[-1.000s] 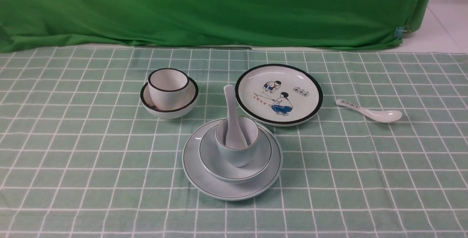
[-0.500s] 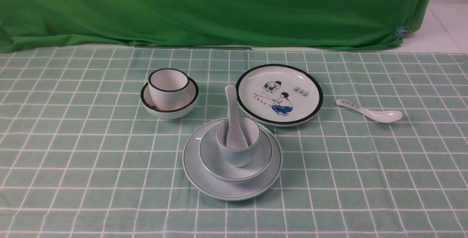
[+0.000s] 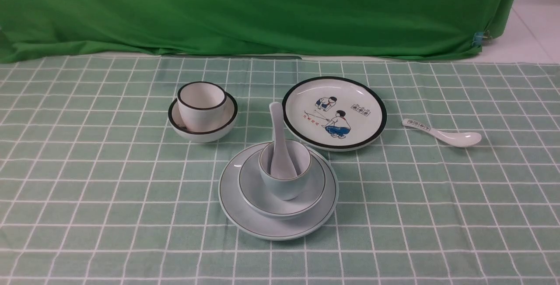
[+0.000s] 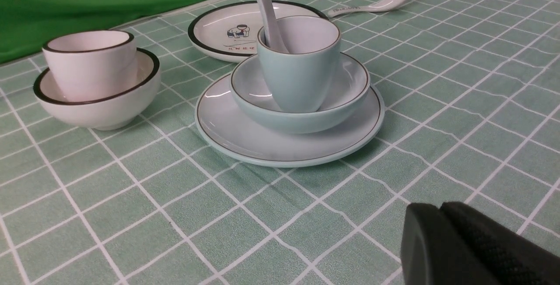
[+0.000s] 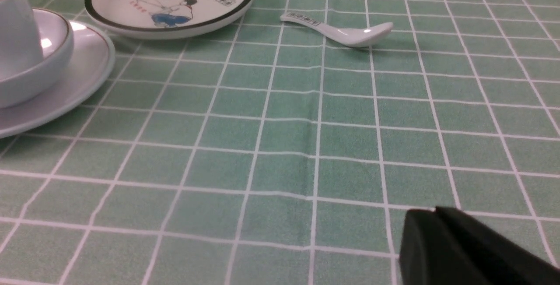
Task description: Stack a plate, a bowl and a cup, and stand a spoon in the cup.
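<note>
The pale plate (image 3: 245, 212) lies on the checked cloth at centre front. The pale bowl (image 3: 253, 188) sits in it, and the small cup (image 3: 284, 184) stands in the bowl. The plain white spoon (image 3: 276, 123) stands in the cup, handle up and leaning away. No arm shows in the front view. In the left wrist view the stack of plate (image 4: 236, 131), bowl (image 4: 350, 88), cup (image 4: 302, 75) and spoon (image 4: 262, 0) stands well clear of my left gripper (image 4: 439, 208), which is shut and empty. My right gripper (image 5: 433, 212) is shut on nothing over bare cloth, the plate (image 5: 83, 75) far off.
A black-rimmed plate with cartoon children (image 3: 334, 112) lies just behind the stack. A black-rimmed cup (image 3: 201, 101) sits in a black-rimmed bowl (image 3: 203, 129) at back left. A spoon with a printed handle (image 3: 442, 132) lies at right. A green backdrop (image 3: 262, 9) closes the far side.
The spoon's handle shifted slightly to the right in the cup a second ago. Nothing has moved since.
</note>
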Controlling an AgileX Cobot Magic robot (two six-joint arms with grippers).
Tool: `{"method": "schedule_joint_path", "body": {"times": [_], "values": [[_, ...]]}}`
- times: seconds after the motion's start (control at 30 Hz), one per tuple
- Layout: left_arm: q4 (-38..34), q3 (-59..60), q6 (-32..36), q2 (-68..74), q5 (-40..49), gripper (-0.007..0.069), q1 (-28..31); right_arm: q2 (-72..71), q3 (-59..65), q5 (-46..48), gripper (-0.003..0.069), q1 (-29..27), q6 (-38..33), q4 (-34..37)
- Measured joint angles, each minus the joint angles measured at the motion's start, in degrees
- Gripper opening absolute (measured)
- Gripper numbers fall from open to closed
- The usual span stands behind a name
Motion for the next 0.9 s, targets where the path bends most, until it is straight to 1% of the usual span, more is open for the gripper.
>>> {"method": "schedule_joint_path", "body": {"times": [0.27, 0.4, 0.63, 0.7, 0.77, 0.9], "values": [[0.4, 0.0, 0.0, 0.0, 0.0, 0.0013, 0.0, 0.0, 0.0, 0.0, 0.0094, 0.0, 0.0, 0.0], [3.3, 0.0, 0.1, 0.0, -1.4, 0.0013, 0.0, 0.0, 0.0, 0.0, 0.0108, 0.0, 0.0, 0.0], [3.6, 0.0, 0.1, 0.0, -2.5, 0.0013, 0.6, 0.0, 0.0, -0.1, 0.0120, 0.0, 0.0, 0.0], [3.3, 0.0, 0.4, 0.0, -3.4, 0.0013, 3.3, 0.0, 0.0, -0.1, 0.0122, 0.0, 0.0, 0.0], [2.4, 0.0, 0.4, -0.5, -4.7, 0.0013, 8.4, 0.0, 0.0, -0.1, 0.0126, 0.0, 0.0, 0.0], [-2.0, 0.0, 0.5, -3.8, -5.9, 0.0013, 22.1, 0.0, 0.0, -0.2, 0.0134, 0.0, 0.0, 0.0]]}}
